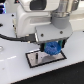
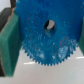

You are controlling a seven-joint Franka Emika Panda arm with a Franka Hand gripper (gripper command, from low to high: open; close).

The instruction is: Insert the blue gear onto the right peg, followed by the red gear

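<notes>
My gripper point(image 1: 51, 46) is shut on the blue gear point(image 1: 52, 50) and holds it just above the white plate with a black border point(image 1: 34, 59). In the wrist view the blue gear point(image 2: 50, 42) fills most of the picture, with its centre hole showing. It sits between the green finger pads point(image 2: 9, 45). A black peg shows on the left of the plate in the exterior view, and the pegs are hidden behind the gear in the wrist view. The red gear is out of view.
The plate lies on a white table point(image 1: 12, 70). The arm's white body point(image 1: 35, 17) fills the upper part of the exterior view, and a black cable point(image 1: 10, 37) runs along the exterior view's left.
</notes>
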